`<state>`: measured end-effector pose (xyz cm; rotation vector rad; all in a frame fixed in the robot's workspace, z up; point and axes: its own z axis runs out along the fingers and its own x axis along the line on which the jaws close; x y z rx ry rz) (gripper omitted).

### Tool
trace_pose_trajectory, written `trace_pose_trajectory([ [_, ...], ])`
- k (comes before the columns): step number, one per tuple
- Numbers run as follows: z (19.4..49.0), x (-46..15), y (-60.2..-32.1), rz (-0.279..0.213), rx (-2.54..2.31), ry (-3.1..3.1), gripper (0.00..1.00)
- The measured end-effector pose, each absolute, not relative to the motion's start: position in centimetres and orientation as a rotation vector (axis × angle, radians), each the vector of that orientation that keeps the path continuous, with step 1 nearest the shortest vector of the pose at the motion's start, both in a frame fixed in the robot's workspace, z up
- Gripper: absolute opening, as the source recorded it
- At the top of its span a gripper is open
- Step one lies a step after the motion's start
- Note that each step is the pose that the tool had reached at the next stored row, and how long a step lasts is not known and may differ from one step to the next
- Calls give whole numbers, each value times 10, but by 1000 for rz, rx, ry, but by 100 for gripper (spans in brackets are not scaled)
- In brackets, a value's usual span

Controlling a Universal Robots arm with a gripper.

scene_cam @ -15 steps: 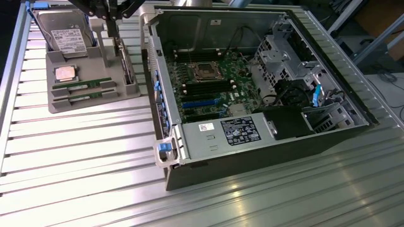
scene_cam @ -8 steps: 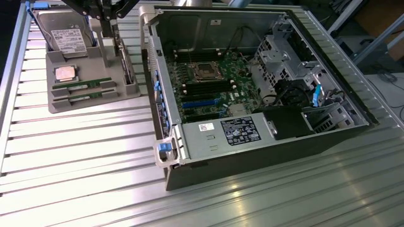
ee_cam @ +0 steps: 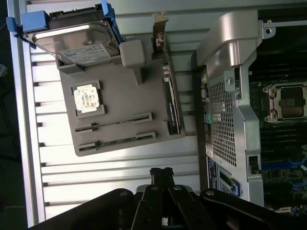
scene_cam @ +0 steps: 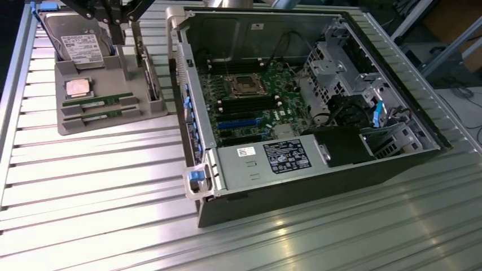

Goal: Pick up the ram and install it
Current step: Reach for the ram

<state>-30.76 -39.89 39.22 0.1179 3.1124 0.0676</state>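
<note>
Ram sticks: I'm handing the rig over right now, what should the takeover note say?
End effector: shut, empty, hovering by the grey plastic parts holder.
Long thin green ram stick and its twin: both in the holder's slots, untouched.
Open dark computer case: beside the holder, motherboard exposed.
Done: nothing. Left: the whole pick and install.

2 ram sticks (scene_cam: 96,102) are lying in 1 tray (ee_cam: 124,96) w/ 1 CPU chip (scene_cam: 78,88), 1 hard drive (scene_cam: 79,45), 1 card (ee_cam: 170,103). 1 PC case (scene_cam: 301,189) is sitting alongside.
</note>
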Motion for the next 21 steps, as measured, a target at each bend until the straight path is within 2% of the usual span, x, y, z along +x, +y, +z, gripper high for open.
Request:
trace_pose_trajectory([
  [21,392,-332,-399,68,118,3112,11],
])
